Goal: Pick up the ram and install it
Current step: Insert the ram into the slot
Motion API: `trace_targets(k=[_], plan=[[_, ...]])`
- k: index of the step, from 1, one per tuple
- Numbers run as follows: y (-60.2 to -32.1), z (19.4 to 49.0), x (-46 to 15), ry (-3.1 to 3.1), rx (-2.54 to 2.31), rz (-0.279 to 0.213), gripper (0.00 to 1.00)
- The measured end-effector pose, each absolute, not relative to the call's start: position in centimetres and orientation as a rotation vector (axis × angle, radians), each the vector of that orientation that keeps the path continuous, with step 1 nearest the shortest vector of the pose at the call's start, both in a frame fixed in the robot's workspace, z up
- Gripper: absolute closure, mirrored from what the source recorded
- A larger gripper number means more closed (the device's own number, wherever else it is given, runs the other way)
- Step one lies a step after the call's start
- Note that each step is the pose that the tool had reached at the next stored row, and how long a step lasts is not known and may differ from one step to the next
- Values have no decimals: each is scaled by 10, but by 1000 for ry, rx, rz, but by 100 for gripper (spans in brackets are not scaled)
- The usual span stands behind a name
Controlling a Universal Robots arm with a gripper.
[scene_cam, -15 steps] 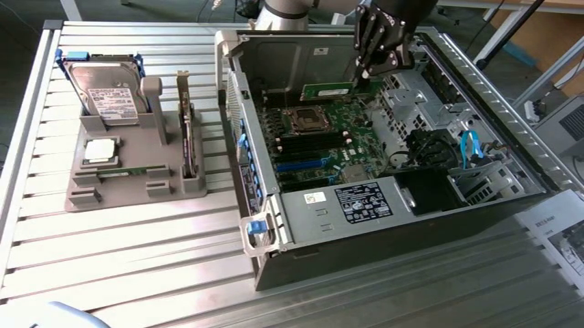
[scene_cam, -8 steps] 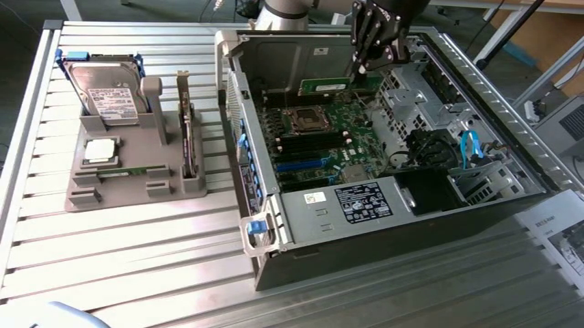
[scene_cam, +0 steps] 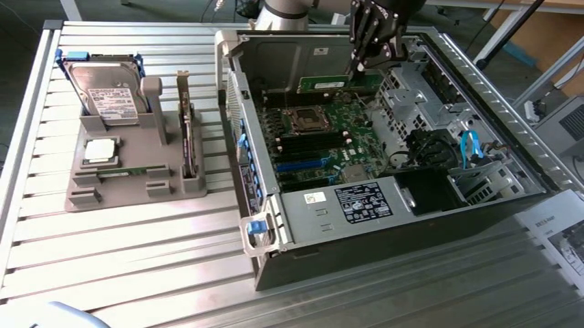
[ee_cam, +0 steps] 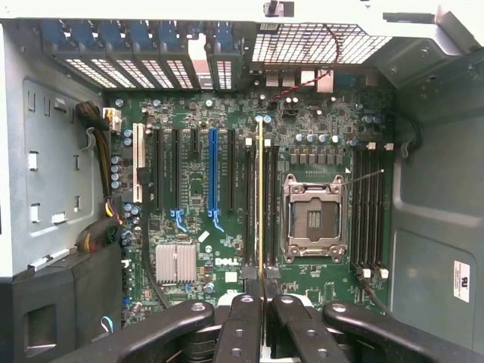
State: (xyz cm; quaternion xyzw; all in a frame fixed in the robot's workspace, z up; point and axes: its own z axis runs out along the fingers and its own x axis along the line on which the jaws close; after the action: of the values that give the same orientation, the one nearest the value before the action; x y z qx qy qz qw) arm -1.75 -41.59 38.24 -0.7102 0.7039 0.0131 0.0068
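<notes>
— State of the gripper (scene_cam: 363, 67)?
— Pinches nearly closed on the ram (scene_cam: 333, 83), above the open case (scene_cam: 383, 242).
— Surroundings?
— Metal cage (scene_cam: 415, 89) just beside; motherboard (scene_cam: 342, 113) and empty processor socket (scene_cam: 308, 121) below.
— From the wrist?
— Shows the ram edge-on over dark slots beside the socket, with 4 slots (ee_cam: 368, 219) beyond.
— From outside?
— Shows a grey tray (scene_cam: 137, 191) well apart, carrying a hard drive (scene_cam: 105, 92), an expansion card (scene_cam: 189, 137) and 1 more green stick (scene_cam: 123, 172).
</notes>
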Motion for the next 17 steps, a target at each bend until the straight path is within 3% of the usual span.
trace_targets(k=[17], plan=[[-416,373,-18,2202,-2221,41,88]])
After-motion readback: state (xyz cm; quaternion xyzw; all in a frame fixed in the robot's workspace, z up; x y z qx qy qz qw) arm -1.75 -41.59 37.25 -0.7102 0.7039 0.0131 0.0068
